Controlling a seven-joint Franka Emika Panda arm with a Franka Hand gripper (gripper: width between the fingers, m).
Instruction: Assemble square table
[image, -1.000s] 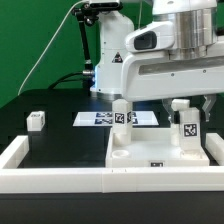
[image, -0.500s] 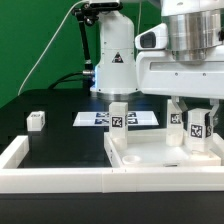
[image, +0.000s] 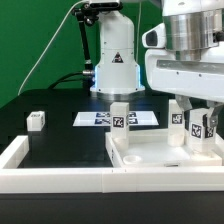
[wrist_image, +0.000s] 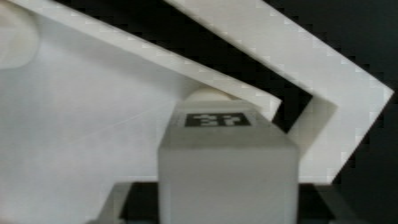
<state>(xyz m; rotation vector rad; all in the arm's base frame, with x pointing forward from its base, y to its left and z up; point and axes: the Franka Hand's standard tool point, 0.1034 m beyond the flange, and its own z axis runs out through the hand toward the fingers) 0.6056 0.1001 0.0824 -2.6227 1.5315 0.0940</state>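
The arm runs off the exterior view's upper edge. Its broad wrist housing hides none of the square top, and the frame cuts off the top's corner at the exterior view's right. A tagged piece just beside the gripper is half covered. It looks like a leg at the top's far edge, but I cannot tell whether it is seated. In the wrist view the fingers barely show; the held leg fills the middle, above the top's corner rim.

The arm points straight down over the top's near corner at the exterior view's right. The gripper is clamped on the held leg, which is upright and low over the top.

There are four legs:
- the held leg
- the half-hidden tagged piece
- the standing leg, at the top's far corner at the exterior view's left
- the loose leg, on the black worktop near its edge at the exterior view's left

The one top lies against the low white wall at the worktop's near edge. The one marker board lies beyond it.
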